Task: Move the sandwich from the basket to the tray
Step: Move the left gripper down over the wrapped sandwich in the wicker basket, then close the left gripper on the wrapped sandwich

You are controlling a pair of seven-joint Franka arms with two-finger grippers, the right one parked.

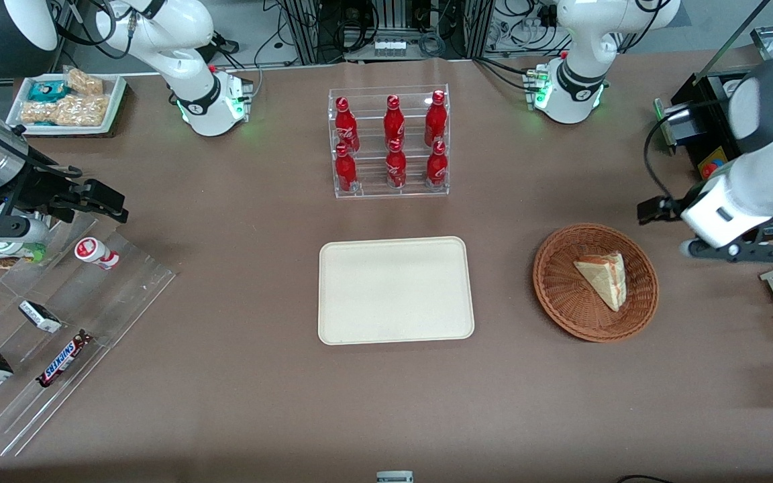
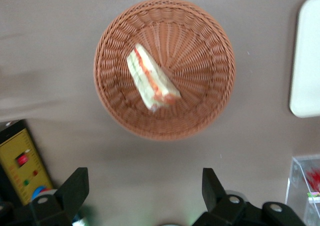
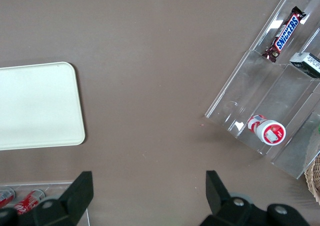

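Currently, gripper (image 2: 145, 191): jaws spread wide, nothing held, hung above table beside basket (image 2: 210, 106), prob. for descent.
Sandwich (image 2: 150, 78): laid flat in basket, unobstructed.
Tray (image 1: 396, 290): bare, kept nearby w/ room.

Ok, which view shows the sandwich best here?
The left wrist view: the sandwich lies in the basket with its red and green filling edge showing, the open gripper above and apart from it. The front view shows it smaller, mostly pale bread. The right wrist view misses it.

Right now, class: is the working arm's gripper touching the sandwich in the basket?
Apart. In the left wrist view the open gripper hangs clear of the basket, bare tablecloth showing between its fingertips and the sandwich.
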